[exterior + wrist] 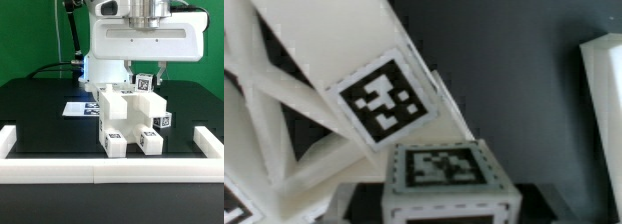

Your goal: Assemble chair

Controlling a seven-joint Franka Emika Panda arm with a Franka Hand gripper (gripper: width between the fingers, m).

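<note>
The chair [128, 118] stands partly joined in the middle of the black table, a blocky white stack of tagged parts with two legs toward the front. My gripper [147, 74] hangs over its far upper part and is shut on a small white tagged cube on top of the stack. In the wrist view the cube with its tag [445, 166] sits between my dark fingers [363, 200], with my gripper [441, 206] closed on it. A slanted white chair part with a larger tag [388, 100] lies beside it.
The marker board [78, 108] lies flat on the table at the exterior view's left of the chair. The long white border rail [100, 171] runs along the front and turns up at both ends [9, 139]. A white edge [601, 90] shows in the wrist view.
</note>
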